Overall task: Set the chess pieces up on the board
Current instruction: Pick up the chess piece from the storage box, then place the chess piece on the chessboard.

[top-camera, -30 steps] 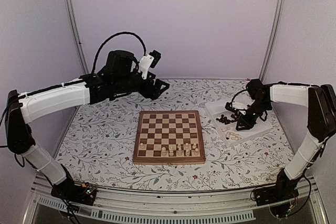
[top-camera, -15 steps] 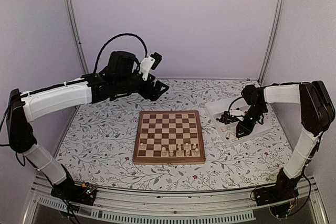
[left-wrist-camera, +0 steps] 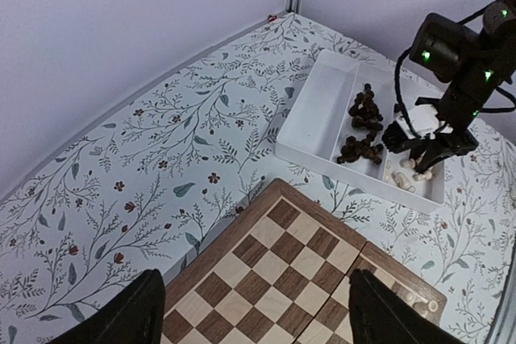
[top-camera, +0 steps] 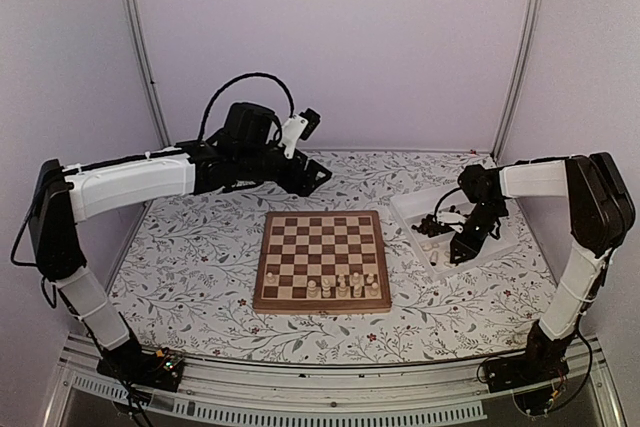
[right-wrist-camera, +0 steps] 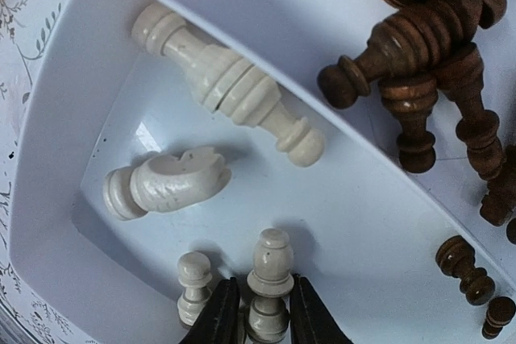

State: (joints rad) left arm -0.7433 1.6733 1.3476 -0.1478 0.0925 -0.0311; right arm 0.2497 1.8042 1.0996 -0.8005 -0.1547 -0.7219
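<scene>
The board lies mid-table with several cream chess pieces standing along its near right edge. In the white tray at the right, my right gripper points down into the cream compartment. Its fingers are shut on the stem of a cream piece lying in the tray. A cream pawn lies just left of it, and a cream knight and a larger cream piece lie nearby. My left gripper hangs open above the table behind the middle of the board's far edge, holding nothing.
Dark brown pieces are heaped in the tray's middle compartment behind a low partition. The tray's far compartment shows only bare white floor. Floral cloth covers the table, and pale walls close in on the back and sides.
My right gripper dropped into the tray's cream compartment and its jaws narrowed onto the cream piece. The left arm drifted a little to the right, still open.
</scene>
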